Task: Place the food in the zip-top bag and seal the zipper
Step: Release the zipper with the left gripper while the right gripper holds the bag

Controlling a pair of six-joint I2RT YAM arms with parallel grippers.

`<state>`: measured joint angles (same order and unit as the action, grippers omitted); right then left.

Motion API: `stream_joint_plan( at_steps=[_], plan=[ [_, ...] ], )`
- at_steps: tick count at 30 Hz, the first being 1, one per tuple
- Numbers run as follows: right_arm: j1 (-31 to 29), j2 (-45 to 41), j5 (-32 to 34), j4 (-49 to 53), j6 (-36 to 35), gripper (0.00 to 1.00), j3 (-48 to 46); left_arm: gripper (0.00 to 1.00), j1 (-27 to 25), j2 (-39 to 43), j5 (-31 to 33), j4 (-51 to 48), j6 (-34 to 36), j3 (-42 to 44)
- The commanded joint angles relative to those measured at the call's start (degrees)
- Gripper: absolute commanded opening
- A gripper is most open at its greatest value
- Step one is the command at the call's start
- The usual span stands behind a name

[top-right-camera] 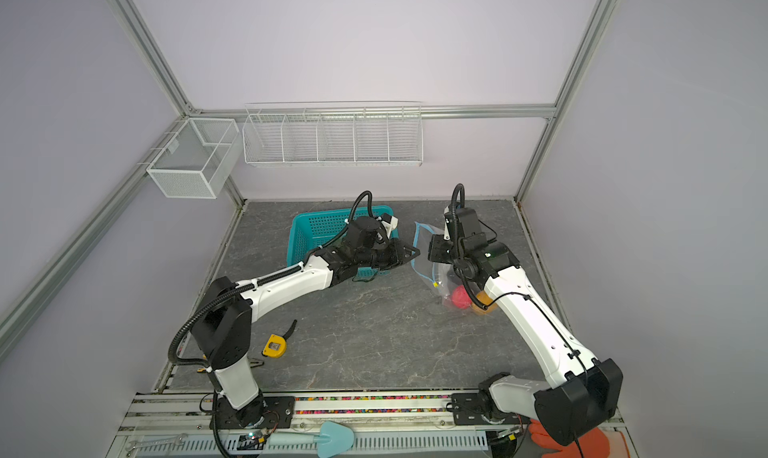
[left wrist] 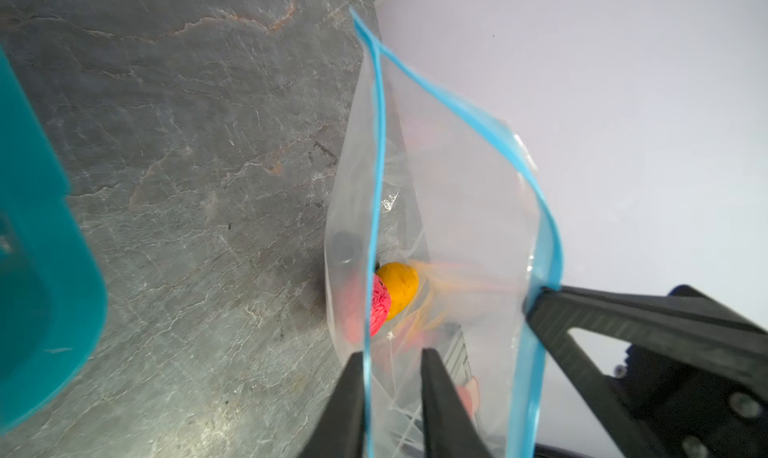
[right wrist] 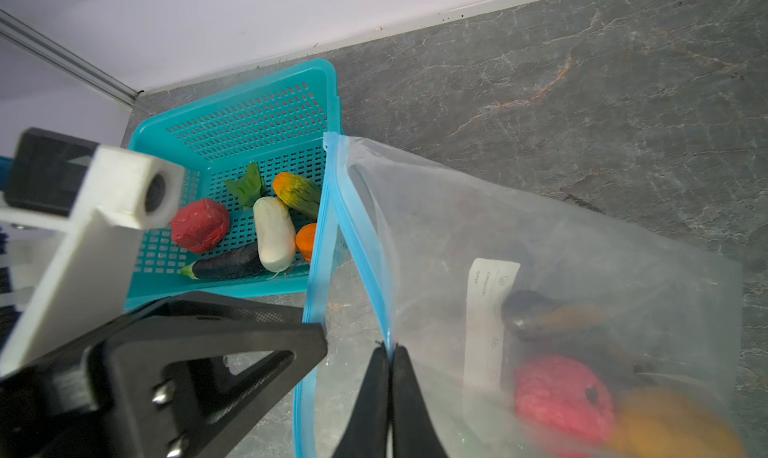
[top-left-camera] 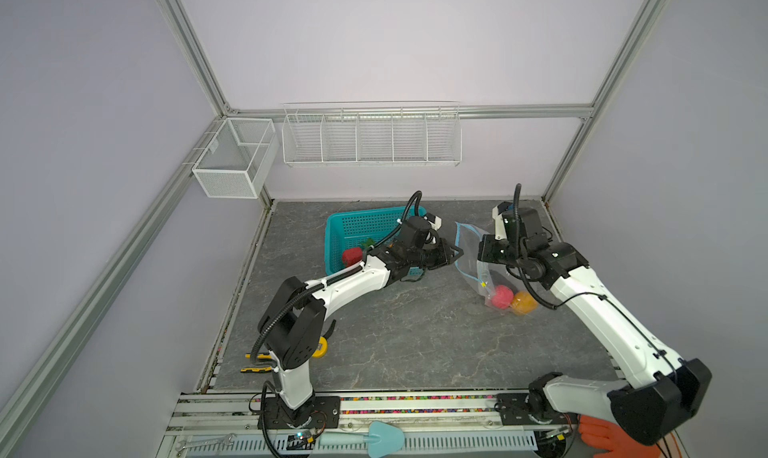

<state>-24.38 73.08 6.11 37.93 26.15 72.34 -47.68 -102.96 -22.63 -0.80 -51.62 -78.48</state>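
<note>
Held up by its mouth near the far right corner of the grey stone-patterned table [top-left-camera: 415,331]: a large clear crinkly plastic zip-top bag [top-left-camera: 469,252], bottom down on the surface, mouth turned toward the teal perforated plastic basket [right wrist: 232,102] near the far edge.

Likely thin, slippery film: nearly weightless, no stiffness of its own, apt to sag shut once released. Best taken by the light-blue zipper strip [left wrist: 380,144] along the mouth, the one firmer band; bare film below it liable to slide out of a pinch.

Pinched tight on one lip of that strip: the right gripper [right wrist: 390,347]. Narrowly parted around the other lip: the left gripper [left wrist: 392,352], strip close against one finger, no clamp visible. Mouth gaping between the two.

Already at the bag's bottom, touching: a pink-red round toy fruit [left wrist: 380,306] and a yellow-orange round one [left wrist: 399,287], probably weight enough to anchor it. Waiting in the basket: a red round piece [right wrist: 200,226], a long white radish-like piece [right wrist: 274,233], a dark aubergine [right wrist: 228,264] and others. Light, firm-looking, rounded; long ones probably best gripped across the narrow width.

Hard to make out:
- a dark blurred shape [right wrist: 536,314] behind the film, unidentified
- print on the bag's white label, unreadable
- small yellow slider tab [top-left-camera: 483,284], seen only in both top views, at the strip's end nearer the arm bases
- most basket contents, covered by the left arm in both top views
</note>
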Motion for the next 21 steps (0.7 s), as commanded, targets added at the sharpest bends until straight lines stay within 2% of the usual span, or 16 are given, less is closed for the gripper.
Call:
stream_joint_plan(
  at_steps=[1,11,21],
  plan=[
    [-0.58,0.81,-0.70,-1.80,0.74,0.07,0.24,0.36,0.84,2.85,2.29,-1.98,1.89,1.11],
    [-1.62,2.71,-1.10,-2.80,1.26,0.07,-0.25,0.62,4.65,8.01,10.29,-16.18,10.09,0.90],
    [-2.12,3.81,-1.27,-3.48,1.80,0.07,-0.62,0.77,9.81,7.81,15.18,-29.65,20.22,-3.75]
  ],
)
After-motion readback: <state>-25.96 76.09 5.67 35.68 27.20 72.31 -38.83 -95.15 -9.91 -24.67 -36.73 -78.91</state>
